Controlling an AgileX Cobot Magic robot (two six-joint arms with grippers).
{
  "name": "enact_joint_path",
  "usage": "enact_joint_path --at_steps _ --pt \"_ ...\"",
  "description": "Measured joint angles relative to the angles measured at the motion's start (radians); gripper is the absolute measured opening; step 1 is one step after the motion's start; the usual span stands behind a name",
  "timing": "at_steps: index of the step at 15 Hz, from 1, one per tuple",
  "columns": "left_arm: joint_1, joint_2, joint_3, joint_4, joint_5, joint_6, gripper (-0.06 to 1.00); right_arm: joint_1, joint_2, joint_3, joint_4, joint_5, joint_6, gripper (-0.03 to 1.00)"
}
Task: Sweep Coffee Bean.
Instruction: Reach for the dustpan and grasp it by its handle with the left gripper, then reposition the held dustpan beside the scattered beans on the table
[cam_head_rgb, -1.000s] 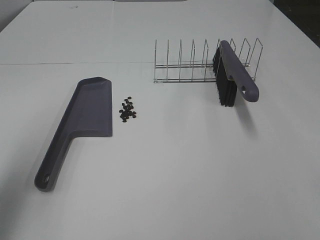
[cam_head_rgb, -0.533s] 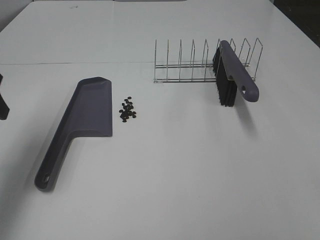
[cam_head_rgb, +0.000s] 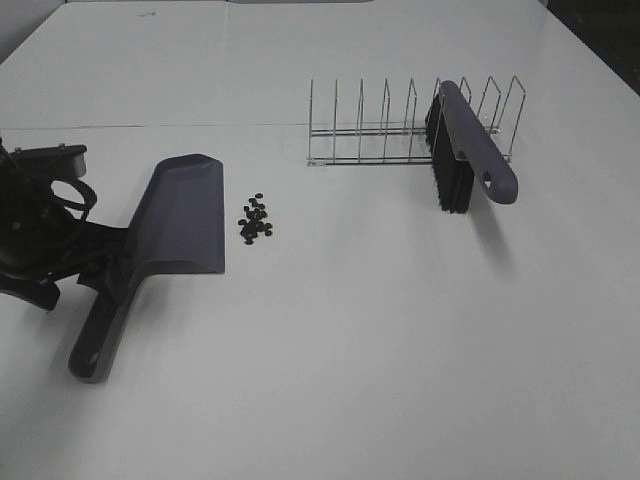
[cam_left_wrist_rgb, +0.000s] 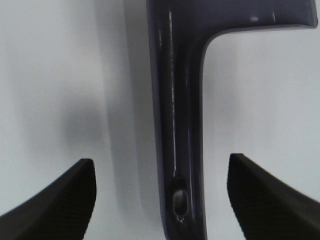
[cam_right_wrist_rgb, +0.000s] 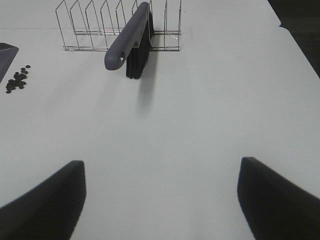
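Observation:
The coffee beans lie in a loose cluster on the white table, just right of the grey-purple dustpan; they also show in the right wrist view. My left gripper is open and straddles the dustpan's handle, with a finger on either side, neither touching it. The grey-purple brush with black bristles leans in the wire rack and shows in the right wrist view. My right gripper is open and empty above bare table, well short of the brush.
The wire rack stands at the back right with several empty slots. The table's right edge drops off to a dark floor. A seam line crosses the table behind the dustpan.
My left arm has come in from the left edge and now stands over the dustpan's handle. Dustpan, beans and brush have not moved.

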Motion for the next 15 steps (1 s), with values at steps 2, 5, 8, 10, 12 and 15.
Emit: enact_joint_path --at_steps 2,5,8,10,12,15 --pt "-0.010 0.057 -0.001 -0.013 -0.025 0.006 0.69 0.000 0.000 0.000 0.000 0.000 0.000 0.73" --pt "-0.050 0.110 -0.020 -0.018 -0.039 0.006 0.69 0.000 0.000 0.000 0.000 0.000 0.000 0.73" --pt "-0.070 0.150 -0.082 -0.017 -0.037 -0.024 0.67 0.000 0.000 0.000 0.000 0.000 0.000 0.73" --pt "-0.070 0.161 -0.101 -0.005 -0.012 -0.043 0.51 0.000 0.000 0.000 0.000 0.000 0.000 0.73" --pt "-0.070 0.166 -0.105 -0.006 0.012 -0.054 0.34 0.000 0.000 0.000 0.000 0.000 0.000 0.73" --pt "-0.070 0.166 -0.106 0.011 0.040 -0.077 0.34 0.000 0.000 0.000 0.000 0.000 0.000 0.73"
